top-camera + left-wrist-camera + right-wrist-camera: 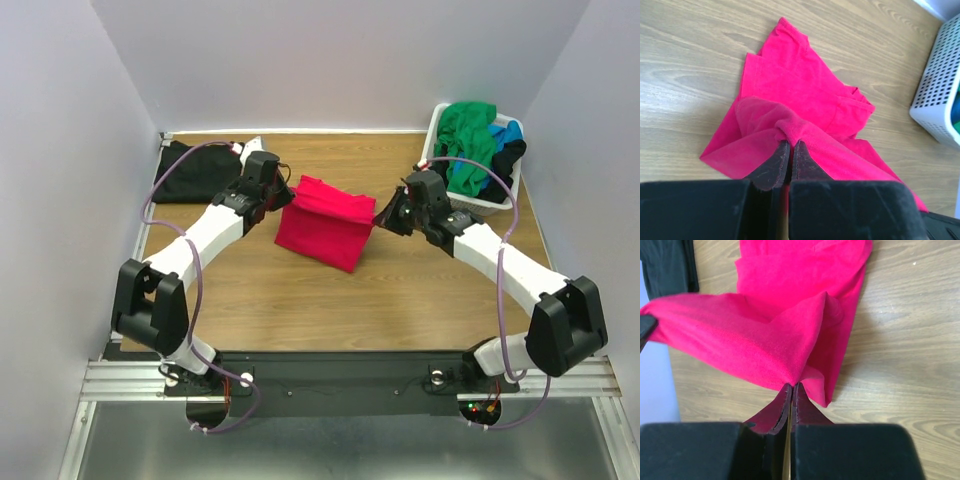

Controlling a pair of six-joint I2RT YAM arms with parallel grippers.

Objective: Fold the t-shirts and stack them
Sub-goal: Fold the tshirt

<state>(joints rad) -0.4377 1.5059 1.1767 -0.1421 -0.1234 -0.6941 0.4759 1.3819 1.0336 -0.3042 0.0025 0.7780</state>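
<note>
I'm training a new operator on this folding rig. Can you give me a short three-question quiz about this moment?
1. True or false: the left hand and the right hand are both shut on the red shirt.
2. Where is the green shirt? A: in the white basket; B: in the left hand; C: under the red shirt.
3. Fill in: the far-left shirt on the table is coloured ____.
Key: 1 true; 2 A; 3 black.
</note>
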